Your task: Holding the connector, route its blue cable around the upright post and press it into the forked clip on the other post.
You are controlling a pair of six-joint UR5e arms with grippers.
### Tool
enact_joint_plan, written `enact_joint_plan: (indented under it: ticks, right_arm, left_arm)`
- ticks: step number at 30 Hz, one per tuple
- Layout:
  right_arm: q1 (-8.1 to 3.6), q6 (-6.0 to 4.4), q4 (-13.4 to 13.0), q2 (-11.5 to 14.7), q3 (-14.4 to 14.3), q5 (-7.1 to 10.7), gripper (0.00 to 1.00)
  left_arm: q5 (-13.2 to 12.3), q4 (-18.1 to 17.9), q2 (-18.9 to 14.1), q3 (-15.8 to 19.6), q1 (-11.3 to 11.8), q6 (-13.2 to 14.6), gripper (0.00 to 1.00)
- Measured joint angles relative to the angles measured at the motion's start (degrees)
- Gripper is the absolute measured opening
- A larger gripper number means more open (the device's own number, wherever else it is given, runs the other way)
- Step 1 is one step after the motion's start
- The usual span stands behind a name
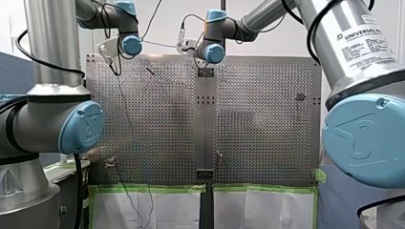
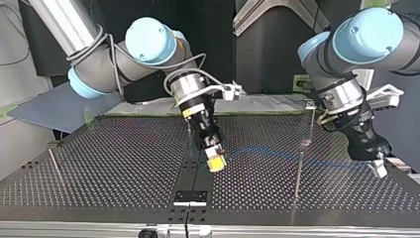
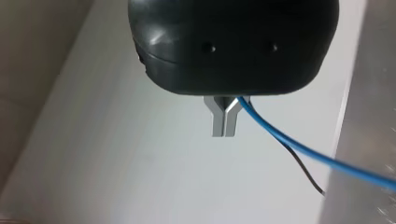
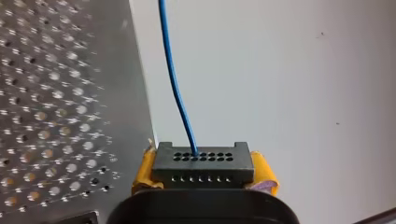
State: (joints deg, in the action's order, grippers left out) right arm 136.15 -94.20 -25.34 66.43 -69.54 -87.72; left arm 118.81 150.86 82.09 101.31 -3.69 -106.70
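Note:
My right gripper [image 4: 204, 181] is shut on the black connector [image 4: 203, 162], which sits between its yellow pads [image 4: 144, 176]. The blue cable [image 4: 175, 84] leaves the connector's row of holes and runs straight ahead. In the top view this gripper [image 2: 216, 161] hangs tilted over the plate's middle seam. My left gripper [image 3: 224, 125] has its metal fingers pressed together, and the blue cable [image 3: 303, 149] comes out of the fork at their root. It hovers at the top view's right edge [image 2: 379, 167]. A thin upright post [image 2: 299, 168] stands between the two grippers.
The perforated plate [image 2: 114, 168] spans the table. Another thin post [image 2: 53, 161] stands at the top view's left. A black bracket [image 2: 190, 197] sits on the middle seam. A thin dark wire [image 3: 306, 172] hangs beside the blue cable.

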Motion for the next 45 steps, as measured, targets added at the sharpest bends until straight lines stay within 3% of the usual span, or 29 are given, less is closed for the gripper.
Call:
enact_joint_plan:
  ticks: [6,17,23,30,45]
  right_arm:
    - [-0.46,-0.35,0.2,-1.7,1.4,0.39,0.00]
    - [-0.53,-0.31,0.4,-5.7,3.9,0.78,0.00]
    - [-0.54,-0.31,-0.2,-7.9,5.0,1.55,0.00]
    - [-0.68,-0.32,-0.4,-9.2,5.5,1.75,0.00]
    - [-1.47,0.19,0.6,-11.3,5.5,0.83,0.00]
  left_arm:
    - [-2.7,2.6,2.7,-1.2,2.7,-0.5,0.02]
    - [-8.2,3.0,8.2,-6.0,7.2,-2.3,0.05]
    - [-11.2,2.9,11.2,-8.3,7.4,-2.7,0.05]
    - [-14.4,2.9,14.4,-8.6,7.4,-2.8,0.05]
    - [-22.0,2.6,21.9,-8.2,6.6,-2.2,0.07]
